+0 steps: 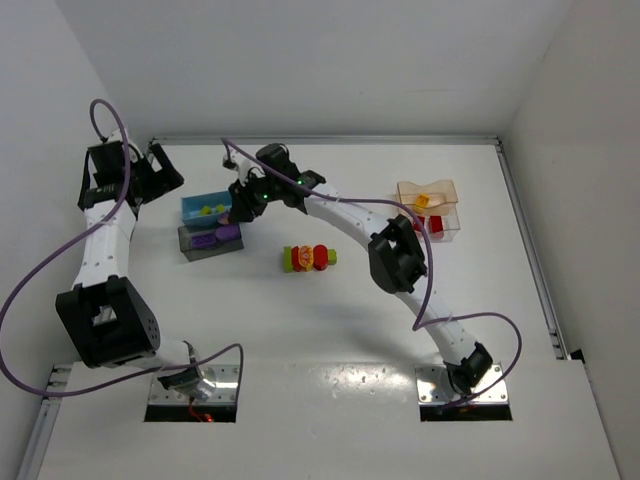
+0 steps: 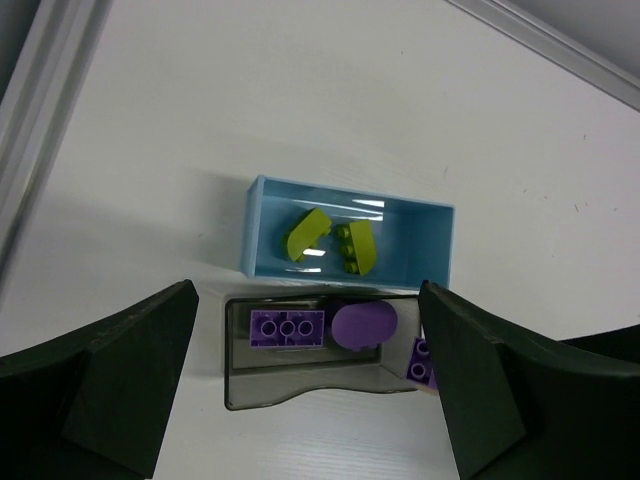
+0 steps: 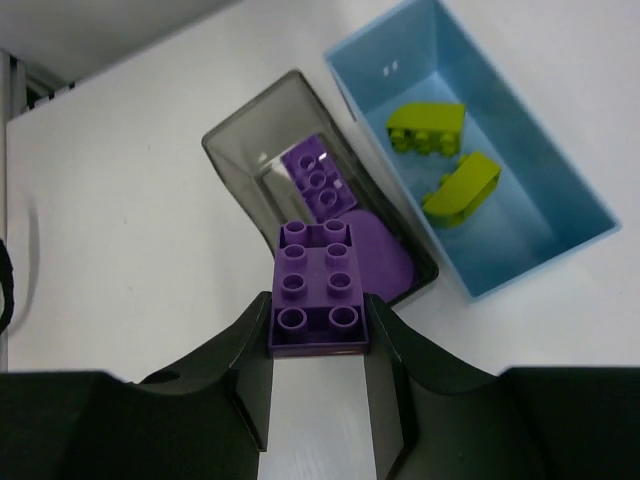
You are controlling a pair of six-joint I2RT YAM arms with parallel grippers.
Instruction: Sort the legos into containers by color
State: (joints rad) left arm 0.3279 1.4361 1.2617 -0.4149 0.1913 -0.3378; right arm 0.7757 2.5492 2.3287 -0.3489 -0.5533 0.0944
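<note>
the purple block faces studs-up to the wrist camera, its long axis running straight out from the right hand, which is clamped on its long sides at the near end of the dark grey tub. the blue tub, alongside that tub, holds two lime blocks. the left hand hangs to the left of the blue tub, fingers wide apart.

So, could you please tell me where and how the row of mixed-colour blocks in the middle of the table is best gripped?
Probably from straight above, closing across the short width of the green end block. The row of blocks lies flat on the table, running left to right, with bare surface along both long sides.
</note>
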